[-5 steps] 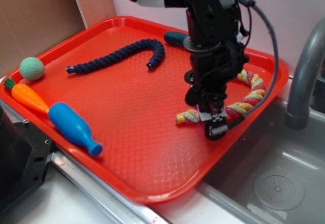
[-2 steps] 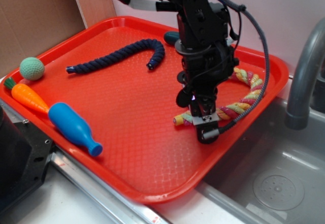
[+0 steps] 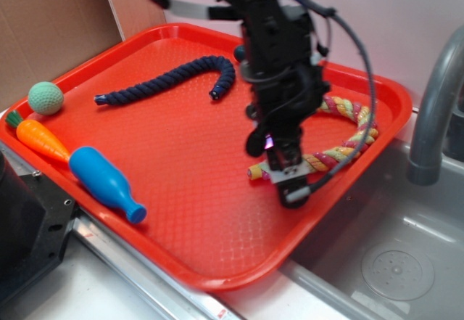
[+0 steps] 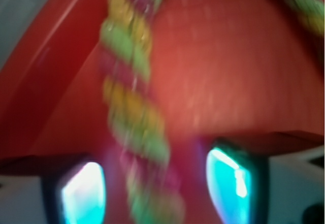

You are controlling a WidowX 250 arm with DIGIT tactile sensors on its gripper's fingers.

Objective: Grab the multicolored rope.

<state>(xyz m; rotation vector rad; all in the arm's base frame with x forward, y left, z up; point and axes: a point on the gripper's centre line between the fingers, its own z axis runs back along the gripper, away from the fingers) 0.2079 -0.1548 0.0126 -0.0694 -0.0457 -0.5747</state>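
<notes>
Beside a steel sink (image 3: pixel 391 262), a red tray (image 3: pixel 181 197) carries the job: my claw (image 3: pixel 288 182) stands low over the near leg of the multicolored rope (image 3: pixel 348 142), which lies bent in a U at the tray's right side, close to the rim. From the wrist view the rope (image 4: pixel 134 117) runs between the two fingers (image 4: pixel 231 176), which sit apart on either side of it; I read the claw as spread, not yet pinching. A navy rope (image 3: pixel 170 79), a green ball (image 3: pixel 46 97), a toy carrot (image 3: pixel 40 137) and a blue bottle-shaped toy (image 3: pixel 107 182) lie well apart on the left.

My worry is that the rope sits nearer one finger than the other, so a close could roll the thick twist aside or catch only a strand. A pull might also drag the far leg against the tray rim.

Heavy blur in the wrist view makes any contact hard to judge. From outside, the arm covers part of the rope's bend and a dark object behind it.
</notes>
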